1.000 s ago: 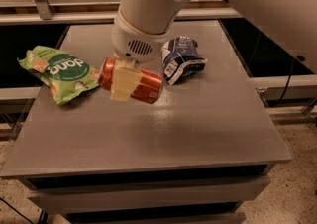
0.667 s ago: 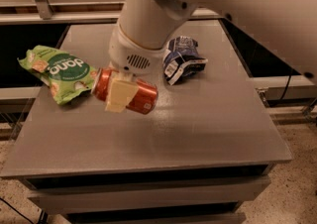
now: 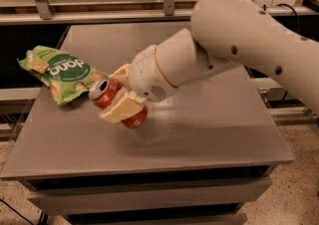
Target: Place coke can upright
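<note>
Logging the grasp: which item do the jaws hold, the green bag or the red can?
The can, tilted in the gripper over the table; the bag lies free beside it.

Claw (image 3: 120,93) left of centre, tilted, clamped across coke can (image 3: 104,94).

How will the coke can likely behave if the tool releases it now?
The tool, above the left part of the table, holds the coke can tilted, top toward the green bag; released, it would probably topple. Its round body would likely roll. Its smooth metal skin may slip in a loose grip.
</note>
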Controlling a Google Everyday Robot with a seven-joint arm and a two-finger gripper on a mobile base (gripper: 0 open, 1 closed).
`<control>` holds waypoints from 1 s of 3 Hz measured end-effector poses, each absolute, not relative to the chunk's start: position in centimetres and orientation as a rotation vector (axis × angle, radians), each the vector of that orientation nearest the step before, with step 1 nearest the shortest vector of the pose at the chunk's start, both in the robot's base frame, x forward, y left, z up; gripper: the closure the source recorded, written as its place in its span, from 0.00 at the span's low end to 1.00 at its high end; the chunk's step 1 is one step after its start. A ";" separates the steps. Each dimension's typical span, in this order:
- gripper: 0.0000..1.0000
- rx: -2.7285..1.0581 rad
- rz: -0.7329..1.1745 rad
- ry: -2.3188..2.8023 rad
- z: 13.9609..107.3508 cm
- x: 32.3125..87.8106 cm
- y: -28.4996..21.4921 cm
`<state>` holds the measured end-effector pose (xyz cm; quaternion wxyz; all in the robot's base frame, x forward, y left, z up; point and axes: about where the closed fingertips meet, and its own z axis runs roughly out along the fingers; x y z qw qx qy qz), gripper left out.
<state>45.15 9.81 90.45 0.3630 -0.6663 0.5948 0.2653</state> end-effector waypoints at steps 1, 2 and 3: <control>1.00 -1.630 0.724 1.460 92.1 45.0 9.0; 1.00 -1.638 0.740 1.461 91.9 45.0 9.4; 1.00 -1.528 0.856 1.468 90.4 45.0 9.3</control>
